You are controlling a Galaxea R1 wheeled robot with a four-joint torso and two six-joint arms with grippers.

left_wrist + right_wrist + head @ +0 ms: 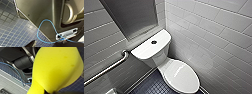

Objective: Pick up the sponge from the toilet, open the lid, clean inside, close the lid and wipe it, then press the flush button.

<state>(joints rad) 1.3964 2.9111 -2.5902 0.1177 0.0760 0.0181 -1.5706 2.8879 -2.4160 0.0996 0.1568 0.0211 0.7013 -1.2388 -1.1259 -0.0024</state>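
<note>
Tiled bathroom corner: pale wall tiles behind and beside the toilet, dark blue mosaic floor under it, metal grab bar on the wall next to the tank. Lid is down over the bowl, long axis running straight out from the tank. Flush button sits mid tank top.

Sponge is off the toilet, right up against the right wrist camera, its near end squeezed narrow. Right gripper looks clamped on that end, sponge sticking out away from it over blue floor tile.

Left gripper: just a dark tip at the frame edge, above floor tile beside the robot's own metal base and a blue cable; cannot tell its state.

Judgement: pickup done, lid not yet opened. How far either arm is from the toilet can't be read; the right arm has the sponge.
</note>
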